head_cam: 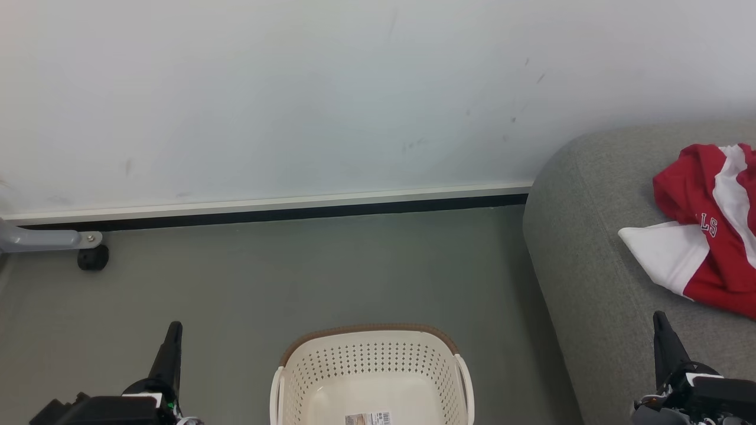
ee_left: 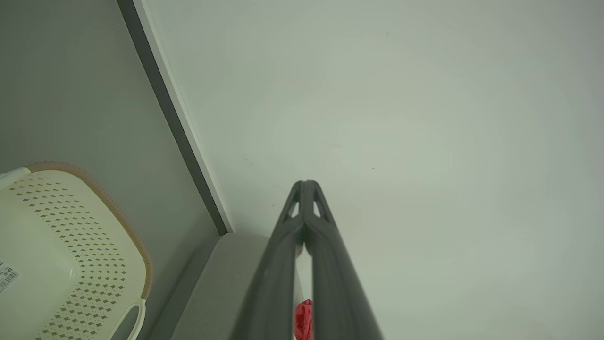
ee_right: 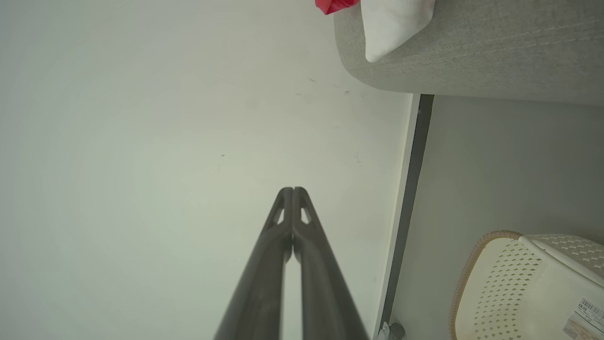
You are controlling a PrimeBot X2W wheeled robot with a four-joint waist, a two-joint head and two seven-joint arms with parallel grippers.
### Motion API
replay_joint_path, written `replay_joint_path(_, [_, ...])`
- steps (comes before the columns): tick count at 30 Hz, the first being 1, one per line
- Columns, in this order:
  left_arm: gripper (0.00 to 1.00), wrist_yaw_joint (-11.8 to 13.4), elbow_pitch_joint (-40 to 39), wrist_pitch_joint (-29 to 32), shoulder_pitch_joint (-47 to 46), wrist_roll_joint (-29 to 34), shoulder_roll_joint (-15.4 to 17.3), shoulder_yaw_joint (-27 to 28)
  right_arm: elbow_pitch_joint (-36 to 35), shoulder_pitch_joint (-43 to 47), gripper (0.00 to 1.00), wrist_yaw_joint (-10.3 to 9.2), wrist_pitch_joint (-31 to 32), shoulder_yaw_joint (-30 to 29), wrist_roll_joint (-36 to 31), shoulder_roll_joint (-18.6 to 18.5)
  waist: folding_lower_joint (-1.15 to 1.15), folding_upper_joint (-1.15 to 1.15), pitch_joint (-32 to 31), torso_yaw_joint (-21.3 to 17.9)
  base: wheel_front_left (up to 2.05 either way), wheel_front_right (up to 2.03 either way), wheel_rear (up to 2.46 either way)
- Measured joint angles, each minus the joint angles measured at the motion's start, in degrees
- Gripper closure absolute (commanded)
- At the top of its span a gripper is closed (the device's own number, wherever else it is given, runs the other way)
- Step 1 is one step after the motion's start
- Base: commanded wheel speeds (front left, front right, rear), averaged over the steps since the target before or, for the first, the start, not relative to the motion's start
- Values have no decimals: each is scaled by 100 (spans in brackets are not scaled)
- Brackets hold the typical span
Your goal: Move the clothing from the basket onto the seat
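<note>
A: How do the two hands stand?

B: The left hand (ee_left: 306,185) has its two dark fingers (ee_left: 278,264) pressed together at the tips, and nothing is held between them. The right hand (ee_right: 292,191) is the same: tips together, holding nothing. In the head view both are low, the left one at the lower left and the right one at the lower right, and both point up the picture.

A: What is near them?

B: The left hand is above the grey floor (head_cam: 295,271), to the left of the basket (head_cam: 372,354). In the head view the right hand is seen against the near part of the seat (head_cam: 590,248).

A: And the basket?

B: It stands on the floor between the two hands, near the bottom edge, apart from the seat. Its pale bottom is visible, with a small printed label (head_cam: 367,418) on it.

A: Where is the clothing?

B: The clothing (head_cam: 723,254) lies crumpled on top of the seat, at the right edge of the head view. One white part of it is spread toward the seat's rounded end. The white letters "LS" can be read on the red cloth.

A: What is behind?

B: A pale wall (head_cam: 295,88) with a light baseboard (head_cam: 266,203). At the far left there is a grey metal leg with a black foot (head_cam: 93,258).
</note>
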Motion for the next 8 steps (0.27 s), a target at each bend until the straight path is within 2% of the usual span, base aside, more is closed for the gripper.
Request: replay_joint_path(8, [100, 0, -1, 0, 0, 0, 0, 0, 0, 0, 100, 0, 0, 0, 0, 0, 0, 0, 0, 0, 0, 0, 0])
